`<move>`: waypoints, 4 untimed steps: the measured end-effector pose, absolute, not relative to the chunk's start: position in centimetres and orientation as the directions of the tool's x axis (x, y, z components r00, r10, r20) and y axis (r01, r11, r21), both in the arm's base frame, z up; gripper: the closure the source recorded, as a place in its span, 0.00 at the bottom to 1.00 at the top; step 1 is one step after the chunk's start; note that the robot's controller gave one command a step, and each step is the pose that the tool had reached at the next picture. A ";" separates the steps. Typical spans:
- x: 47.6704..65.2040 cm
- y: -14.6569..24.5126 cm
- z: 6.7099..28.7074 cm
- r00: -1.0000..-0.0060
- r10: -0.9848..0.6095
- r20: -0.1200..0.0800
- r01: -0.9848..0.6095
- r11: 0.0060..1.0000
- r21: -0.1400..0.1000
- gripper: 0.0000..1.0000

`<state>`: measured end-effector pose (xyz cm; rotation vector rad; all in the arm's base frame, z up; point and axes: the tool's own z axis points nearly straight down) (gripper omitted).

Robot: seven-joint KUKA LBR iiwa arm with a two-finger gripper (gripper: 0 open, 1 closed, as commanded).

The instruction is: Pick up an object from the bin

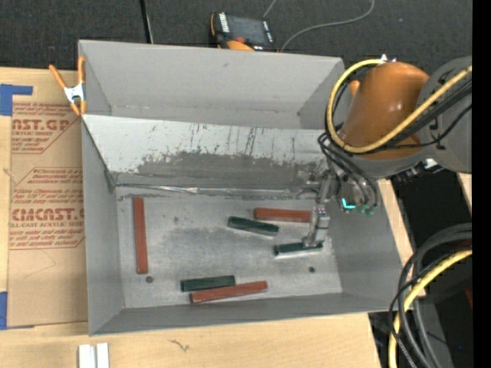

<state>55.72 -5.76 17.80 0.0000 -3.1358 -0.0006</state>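
**Down low by the green bar, grasp stage I reckon**

My jaws sit at the right side of the bin, at the end of a short dark green bar. Open or closed? Honestly can't tell. Next up is probably a firm pinch, then a straight lift.

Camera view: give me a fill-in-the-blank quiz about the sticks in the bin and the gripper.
The bin holds ___ red sticks. The lone left stick is coloured ___. The stick under the gripper is dark ___.
Missing words: three; red; green.
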 end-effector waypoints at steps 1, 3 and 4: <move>56.9 -2.9 6.8 -0.984 -0.177 0.000 -0.177 0.984 0.001 0.00; 57.8 -1.2 7.3 -0.990 -0.140 -0.004 -0.140 0.990 0.000 1.00; 57.5 1.9 21.3 -0.970 -0.241 -0.011 -0.241 0.971 -0.001 1.00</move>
